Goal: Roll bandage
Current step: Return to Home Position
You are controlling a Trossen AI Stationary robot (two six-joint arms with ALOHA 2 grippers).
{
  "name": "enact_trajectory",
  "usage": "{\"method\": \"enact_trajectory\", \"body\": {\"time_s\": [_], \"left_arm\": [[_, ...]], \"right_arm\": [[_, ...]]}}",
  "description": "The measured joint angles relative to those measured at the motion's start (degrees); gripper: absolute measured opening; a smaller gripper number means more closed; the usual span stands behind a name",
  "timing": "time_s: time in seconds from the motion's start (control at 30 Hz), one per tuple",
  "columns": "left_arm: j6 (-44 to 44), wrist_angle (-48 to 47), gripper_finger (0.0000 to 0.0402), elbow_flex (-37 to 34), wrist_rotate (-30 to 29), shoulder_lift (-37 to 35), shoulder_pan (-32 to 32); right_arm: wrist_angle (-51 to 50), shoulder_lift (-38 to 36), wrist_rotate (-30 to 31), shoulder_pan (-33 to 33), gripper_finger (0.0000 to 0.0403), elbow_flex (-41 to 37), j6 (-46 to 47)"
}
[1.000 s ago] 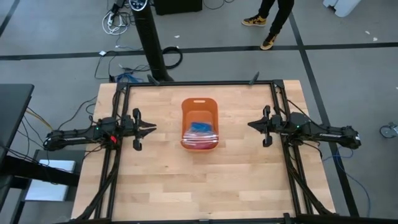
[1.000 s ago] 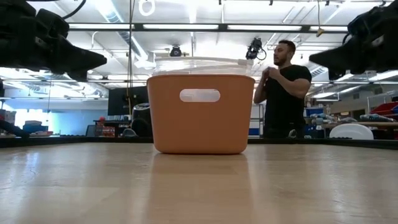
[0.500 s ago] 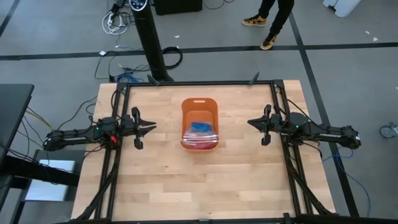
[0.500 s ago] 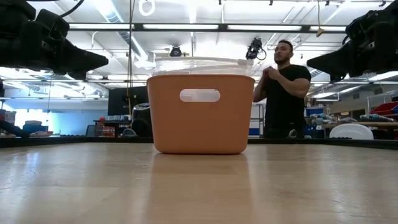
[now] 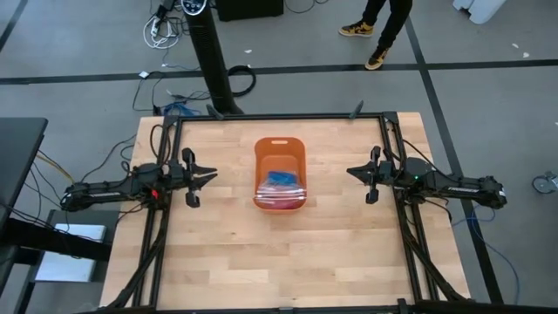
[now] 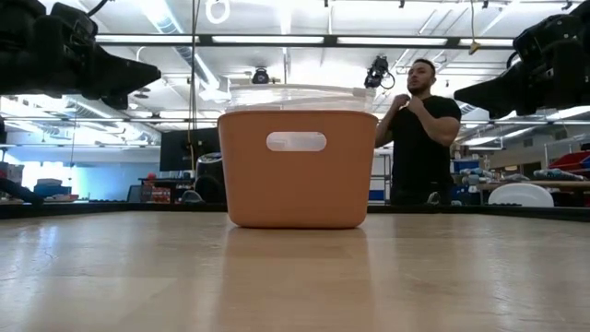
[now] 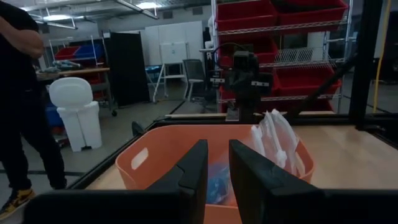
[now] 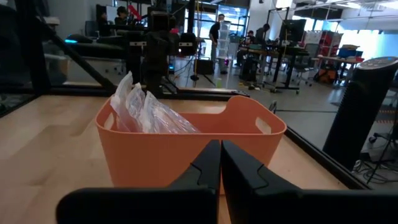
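Observation:
The blue bandage lies inside the orange tray at the table's middle, partly under a clear plastic bag. A bit of blue also shows in the left wrist view. My left gripper hovers left of the tray, pointing at it, its fingers a narrow gap apart and empty. My right gripper hovers right of the tray, pointing at it, shut and empty. In the low view both grippers are well above the table, and the tray wall hides the bandage.
The clear bag sticks up above the tray's rim at its near end. Black frame rails run along the table's edges. A person stands beyond the far edge. Bare wood lies between each gripper and the tray.
My left gripper has risen a little, still pointing at the tray. The tray, the bag and the bandage have stayed where they were.

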Motion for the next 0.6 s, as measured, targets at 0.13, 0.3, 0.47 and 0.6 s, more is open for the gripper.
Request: {"method": "enact_trajectory", "body": {"time_s": [0.13, 0.3, 0.47, 0.6], "left_arm": [[0.00, 0.14, 0.0071, 0.00, 0.23, 0.01, 0.00], [0.00, 0.21, 0.0071, 0.00, 0.26, 0.01, 0.00], [0.00, 0.28, 0.0071, 0.00, 0.27, 0.01, 0.00], [-0.02, 0.28, 0.0071, 0.00, 0.29, 0.01, 0.00]], "right_arm": [[0.00, 0.00, 0.00, 0.00, 0.0016, -0.02, 0.00], [0.00, 0.00, 0.02, 0.00, 0.0013, -0.02, 0.00], [0.02, 0.00, 0.03, 0.00, 0.0011, -0.04, 0.00], [0.02, 0.00, 0.02, 0.00, 0.0014, -0.04, 0.00]]}}
